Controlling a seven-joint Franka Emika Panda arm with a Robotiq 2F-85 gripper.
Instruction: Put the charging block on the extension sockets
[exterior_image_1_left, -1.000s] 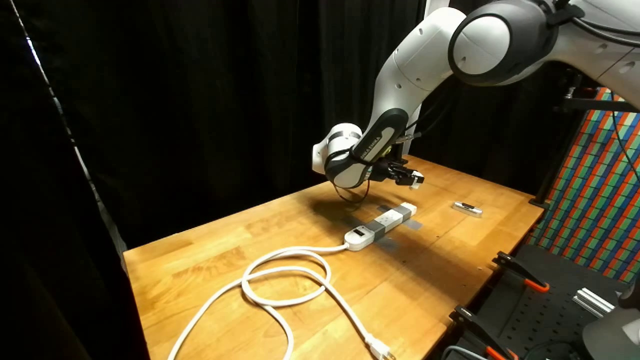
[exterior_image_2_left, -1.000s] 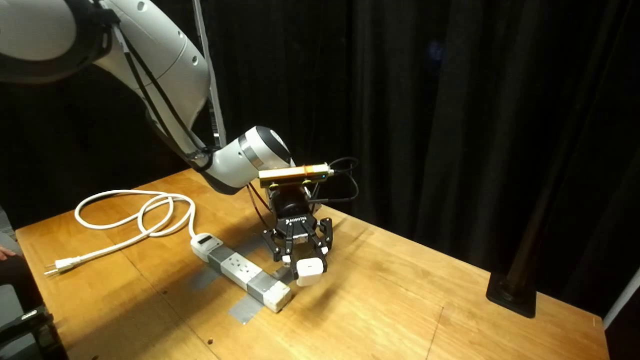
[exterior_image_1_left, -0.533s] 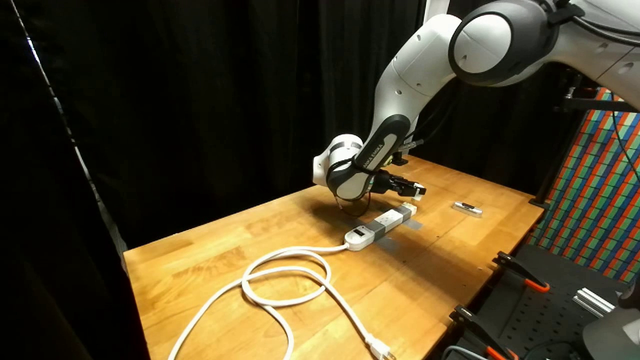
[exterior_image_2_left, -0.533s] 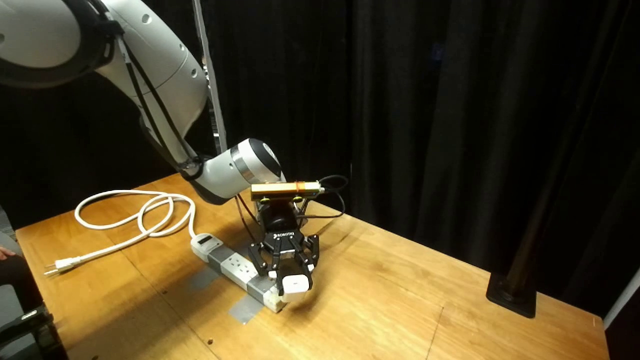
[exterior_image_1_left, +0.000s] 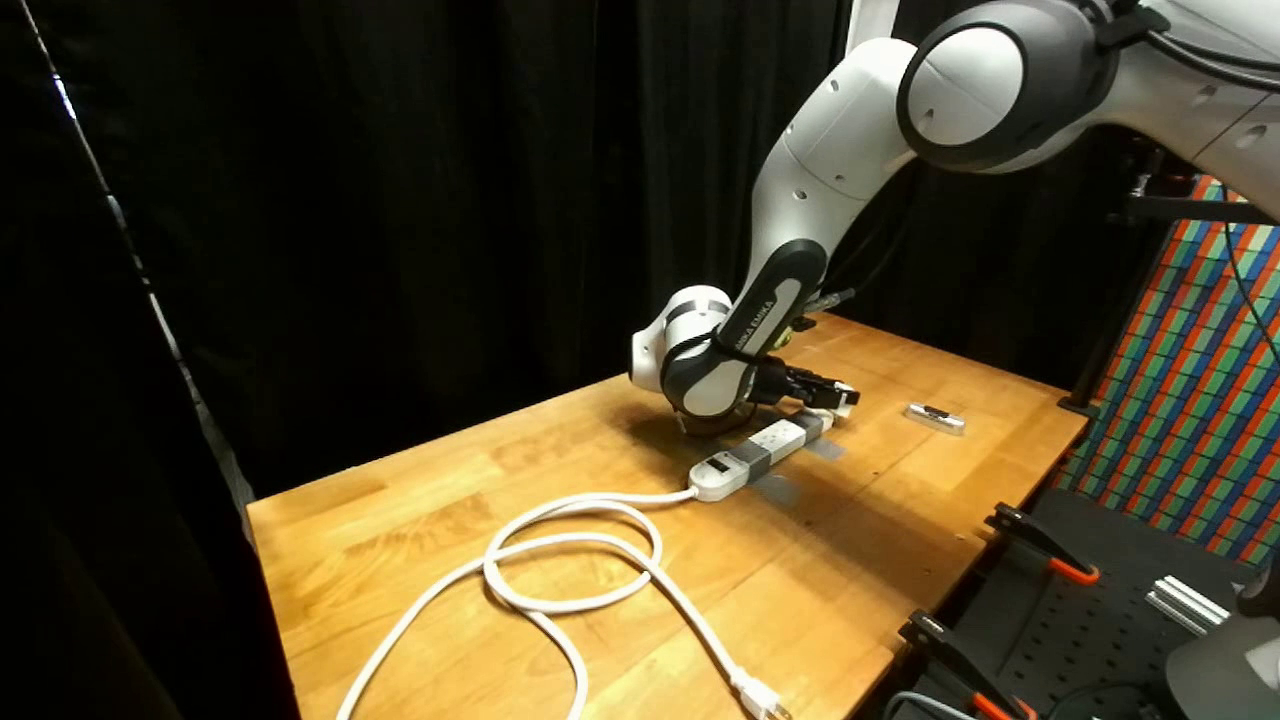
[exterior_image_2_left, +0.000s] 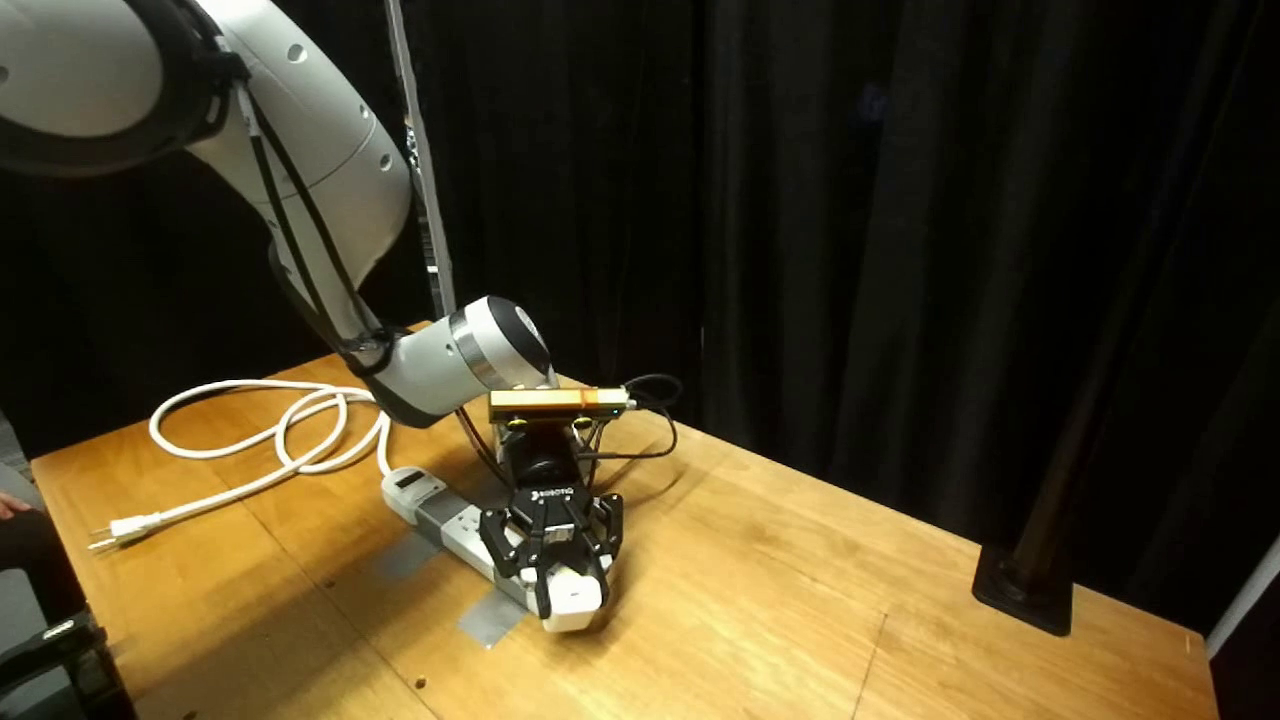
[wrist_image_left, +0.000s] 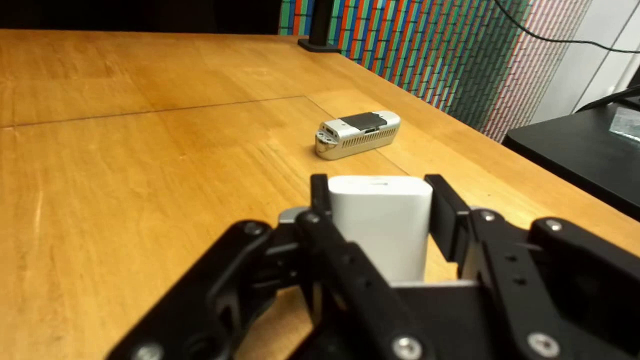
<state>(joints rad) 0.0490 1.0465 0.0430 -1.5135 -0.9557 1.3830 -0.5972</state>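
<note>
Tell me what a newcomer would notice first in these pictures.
The white robot arm probably draws the eye, bent over a wooden table. Its black claw grips a white charger near one end of a power strip. Beyond the table is a red, green and blue backdrop.

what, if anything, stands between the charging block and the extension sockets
No separate object visibly does: the tool grips the charging block, but in an exterior view one of its fingers shows between that block and the extension sockets.
</note>
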